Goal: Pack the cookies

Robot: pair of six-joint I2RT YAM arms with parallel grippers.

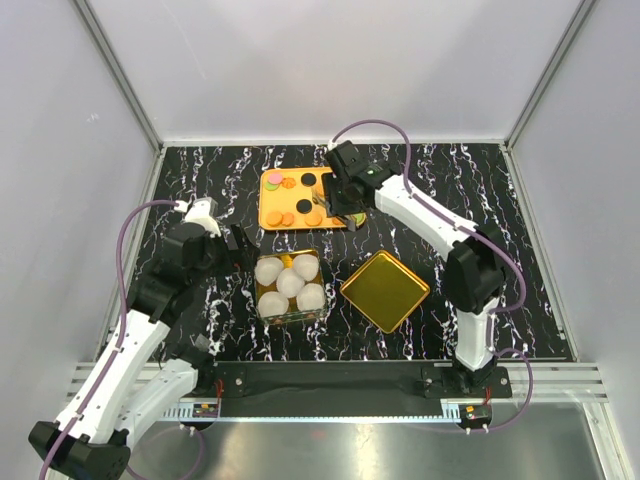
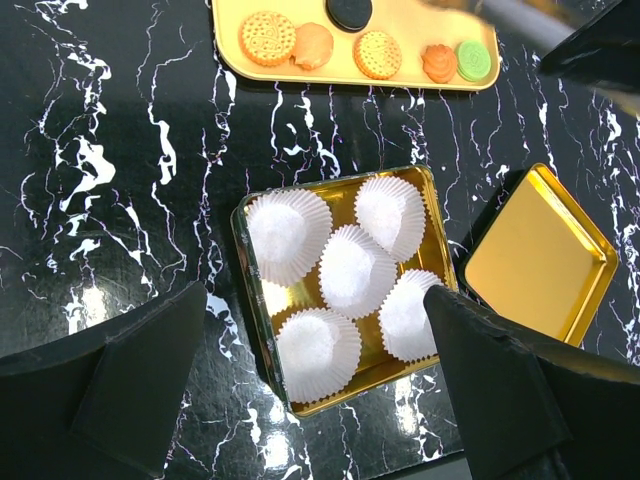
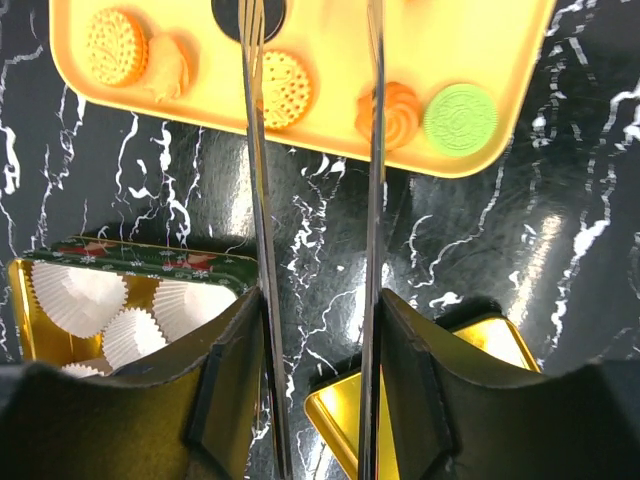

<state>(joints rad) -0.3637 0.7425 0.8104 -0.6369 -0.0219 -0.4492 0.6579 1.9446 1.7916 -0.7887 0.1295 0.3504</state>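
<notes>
The cookies [image 1: 291, 197], small flat discs, mostly orange and some ridged, are kept on a glossy yellow tray [image 1: 266, 222] beyond the tin [image 1: 262, 308], which is lined with pleated white paper cups [image 1: 291, 283]; its gold lid [image 1: 385, 291] is laid aside. The right gripper [image 3: 312, 90], extended by two thin metal blades, is held half open over the tray, nothing visibly gripped. The left gripper [image 2: 315, 375] is spread wide and empty to the left of the tin.

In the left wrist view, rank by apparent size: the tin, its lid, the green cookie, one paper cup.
1. Tin
2. Lid, partly hidden by the pincer, so its place after the tin is unsure
3. Paper cup
4. Green cookie
</notes>
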